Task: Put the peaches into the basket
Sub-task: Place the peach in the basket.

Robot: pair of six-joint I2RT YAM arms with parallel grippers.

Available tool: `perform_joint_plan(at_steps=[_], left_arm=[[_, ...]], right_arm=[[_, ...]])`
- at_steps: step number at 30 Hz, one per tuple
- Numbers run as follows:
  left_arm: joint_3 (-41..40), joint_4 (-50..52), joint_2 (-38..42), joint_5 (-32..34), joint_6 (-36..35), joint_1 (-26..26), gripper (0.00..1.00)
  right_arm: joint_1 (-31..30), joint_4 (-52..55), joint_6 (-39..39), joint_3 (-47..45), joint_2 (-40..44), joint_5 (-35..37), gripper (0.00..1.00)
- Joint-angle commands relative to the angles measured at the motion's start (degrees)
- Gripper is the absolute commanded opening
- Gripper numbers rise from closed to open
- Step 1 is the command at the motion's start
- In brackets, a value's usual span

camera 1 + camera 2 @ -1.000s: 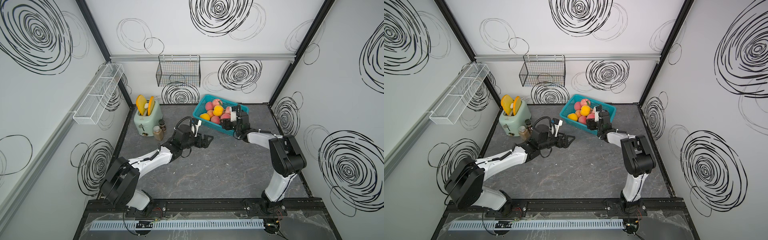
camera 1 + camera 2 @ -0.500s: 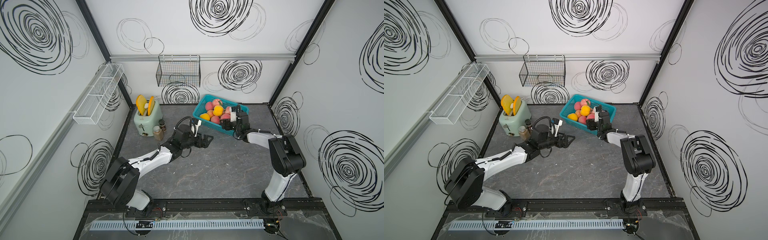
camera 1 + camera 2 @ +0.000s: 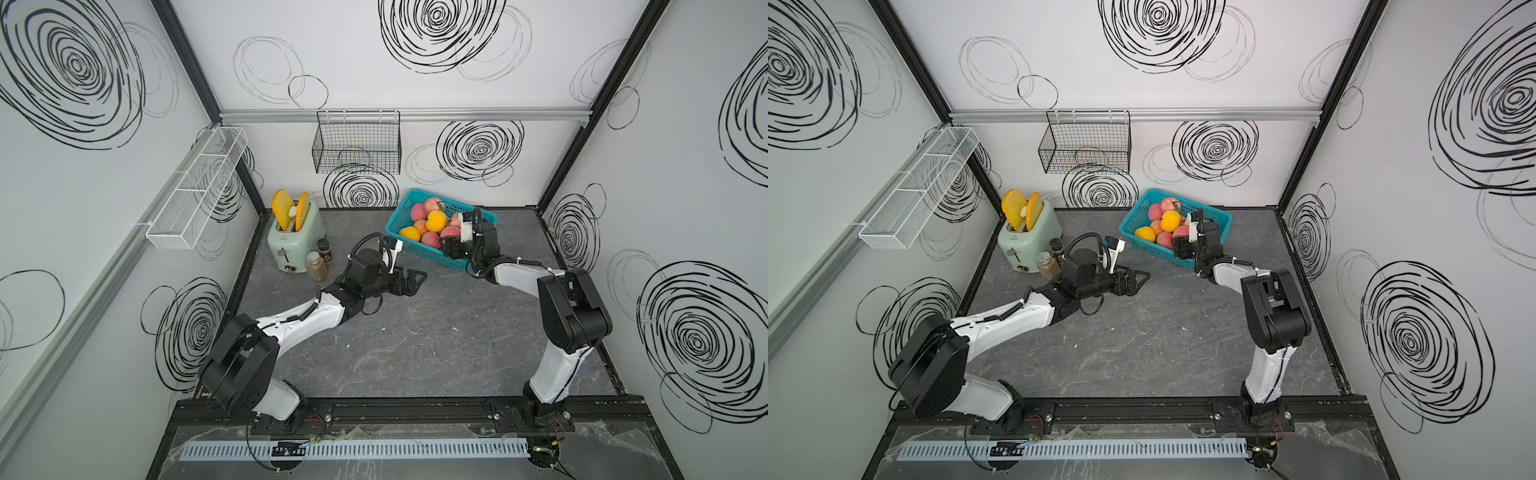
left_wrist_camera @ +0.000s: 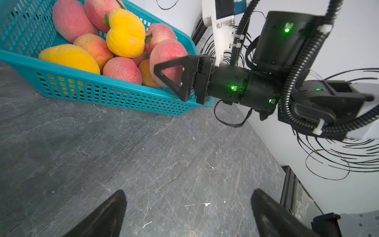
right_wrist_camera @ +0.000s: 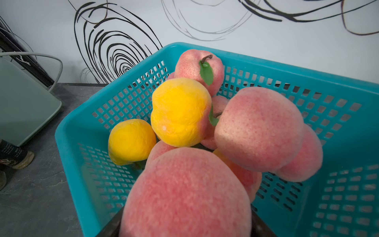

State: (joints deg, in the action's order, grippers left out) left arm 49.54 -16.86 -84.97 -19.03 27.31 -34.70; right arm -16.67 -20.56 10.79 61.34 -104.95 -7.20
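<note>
Landmark: turquoise perforated plastic basket (image 5: 297,71), heaped with round fuzzy pink-red toy peaches (image 5: 258,129). Two bright yellow-orange peaches (image 5: 180,110) on basket side facing mint-green appliance body (image 5: 24,106), which stands outside basket on grey marbled tabletop (image 5: 41,195). Over basket rim: closest pink-red peach (image 5: 184,195), flanked by dark fingers (image 5: 110,227) of right gripper (image 5: 184,232), both touching it.

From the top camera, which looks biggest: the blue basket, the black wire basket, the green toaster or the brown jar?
1. blue basket and black wire basket: they look about alike; the wire one hangs higher, likely nearer the camera, so I won't rank them.
2. green toaster.
3. brown jar, smallest.
</note>
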Motion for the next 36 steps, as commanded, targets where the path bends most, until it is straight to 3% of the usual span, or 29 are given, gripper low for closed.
perform_joint_plan(at_steps=[1, 36], left_arm=[[1.3, -1.9, 1.0, -0.2, 0.5, 0.5, 0.98], [0.6, -2.1, 0.9, 0.3, 0.8, 0.6, 0.98]], right_arm=[[-0.2, 0.7, -0.8, 1.5, 0.6, -0.6, 0.76], [-0.4, 1.0, -0.8, 1.0, 0.9, -1.6, 0.82]])
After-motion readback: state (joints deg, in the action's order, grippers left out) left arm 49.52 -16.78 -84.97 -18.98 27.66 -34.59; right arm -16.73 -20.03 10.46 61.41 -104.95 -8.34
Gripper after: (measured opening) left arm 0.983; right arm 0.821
